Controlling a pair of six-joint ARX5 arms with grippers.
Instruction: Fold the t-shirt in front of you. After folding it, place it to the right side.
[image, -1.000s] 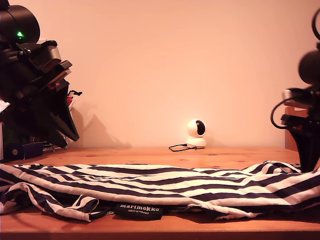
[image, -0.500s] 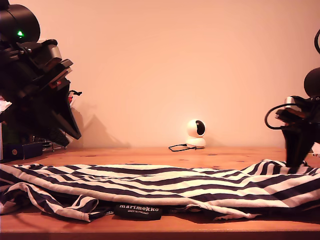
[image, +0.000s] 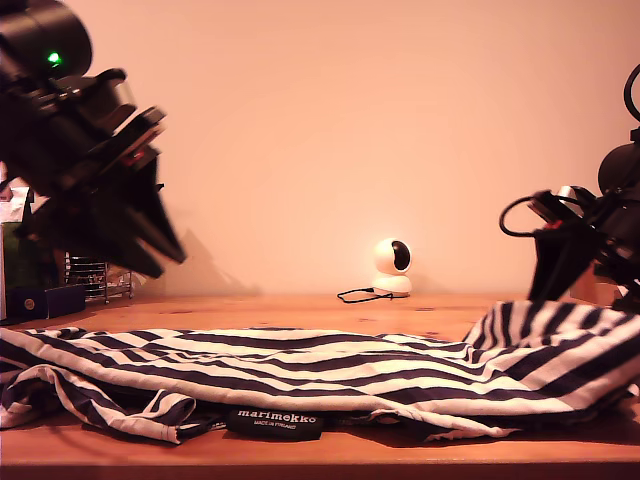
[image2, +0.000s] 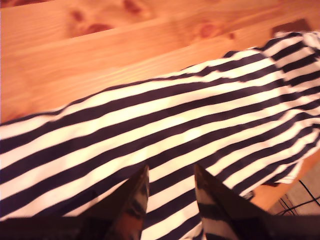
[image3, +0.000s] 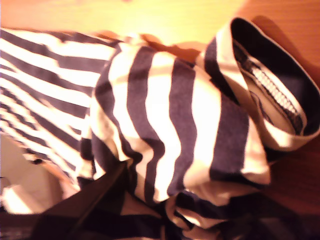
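My second gripper (image3: 120, 175), at the exterior view's right, pinches a bunched fold of the t-shirt (image: 300, 365) and holds that end raised, prob. to carry it over for a fold. My first gripper (image2: 170, 187) hangs spread above the cloth, empty. Rest of shirt lies flat across the table (image: 300, 305), neckband twd camera.

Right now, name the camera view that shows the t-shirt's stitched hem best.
The second wrist view: the hem curls open close up, stitching visible. The exterior view shows most of the t-shirt but no stitching; the first wrist view shows only stripes.
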